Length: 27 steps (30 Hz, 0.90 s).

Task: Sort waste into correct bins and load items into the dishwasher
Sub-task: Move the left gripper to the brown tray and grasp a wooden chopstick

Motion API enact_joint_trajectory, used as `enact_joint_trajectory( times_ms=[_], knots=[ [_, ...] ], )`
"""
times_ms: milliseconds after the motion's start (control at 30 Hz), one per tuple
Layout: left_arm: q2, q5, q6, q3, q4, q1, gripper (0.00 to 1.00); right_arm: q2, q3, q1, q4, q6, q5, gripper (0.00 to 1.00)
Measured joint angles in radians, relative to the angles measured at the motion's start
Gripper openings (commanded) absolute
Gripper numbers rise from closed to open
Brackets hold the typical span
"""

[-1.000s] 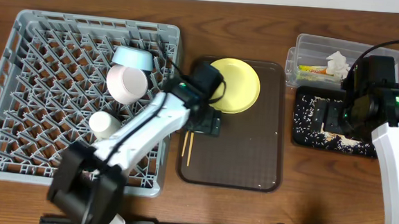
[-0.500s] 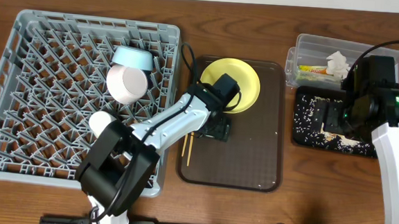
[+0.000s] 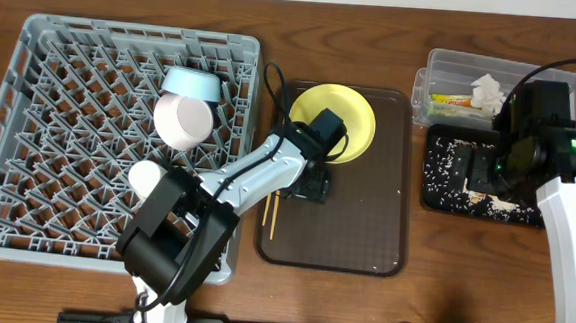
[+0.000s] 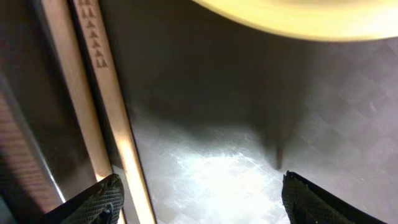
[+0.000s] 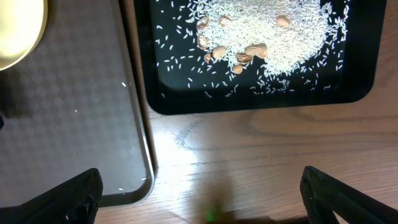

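Note:
My left gripper (image 3: 311,188) is open and low over the brown serving tray (image 3: 364,226), just below the yellow plate (image 3: 343,120). In the left wrist view its fingers (image 4: 199,199) are spread. The wooden chopsticks (image 4: 93,93) lie by the left finger, and the plate's rim (image 4: 311,15) is at the top. The chopsticks (image 3: 270,213) lie on the tray's left side. My right gripper (image 3: 480,173) is open and empty (image 5: 202,199) by the black tray (image 3: 436,196), which holds rice and nuts (image 5: 273,43). The clear tub (image 3: 425,85) holds the tissue (image 3: 488,91) and wrapper (image 3: 452,98).
The grey dish rack (image 3: 55,207) at the left holds the light blue bowl (image 3: 191,82), the white bowl (image 3: 183,120) and the whitish cup (image 3: 150,178). A few rice grains lie on the brown tray (image 5: 74,93). Bare wood separates the two trays.
My left arm has reached further right over the brown tray, and its gripper has shifted slightly right and down beside the plate. The right arm has not moved.

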Motion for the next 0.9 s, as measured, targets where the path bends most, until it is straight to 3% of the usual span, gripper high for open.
enact_joint_trajectory(
  times_ms=[333, 467, 900],
  knots=[
    [-0.001, -0.013, 0.000, -0.043, 0.030, 0.000, 0.82, 0.000, 0.000, 0.000, -0.003, 0.000, 0.000, 0.99],
    [-0.007, -0.006, 0.000, -0.056, 0.054, 0.000, 0.78, 0.000, 0.000, 0.000, -0.004, 0.000, 0.000, 0.99],
    [-0.008, 0.013, -0.012, -0.059, 0.059, -0.005, 0.22, 0.000, 0.000, 0.000, -0.006, 0.000, 0.000, 0.99]
  ],
)
